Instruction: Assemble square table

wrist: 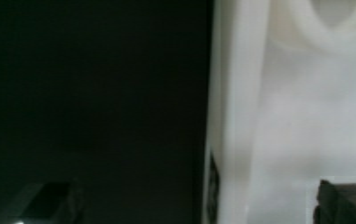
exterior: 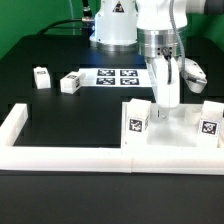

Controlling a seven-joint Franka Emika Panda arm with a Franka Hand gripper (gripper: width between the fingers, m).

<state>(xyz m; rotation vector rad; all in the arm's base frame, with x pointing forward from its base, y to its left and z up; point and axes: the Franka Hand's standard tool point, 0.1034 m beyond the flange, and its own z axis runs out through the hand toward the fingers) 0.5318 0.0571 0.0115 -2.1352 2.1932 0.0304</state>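
The white square tabletop slab [exterior: 180, 128] lies at the exterior view's right, against the border wall. Two tagged white leg blocks stand on it, one [exterior: 137, 122] near its left edge and one [exterior: 208, 126] at its right. Two more leg blocks [exterior: 41, 76] [exterior: 70, 82] lie loose on the black table at the left. My gripper [exterior: 166, 100] hangs low over the slab between the two standing blocks. In the wrist view my gripper [wrist: 193, 205] is open, its dark fingertips [wrist: 43, 205] wide apart. A blurred white surface [wrist: 290, 110] fills one half of that view. Nothing is held.
The marker board [exterior: 115, 76] lies on the table behind the slab, near the robot base [exterior: 113, 25]. The low white border wall [exterior: 70, 153] runs along the front and turns up at the left corner [exterior: 14, 124].
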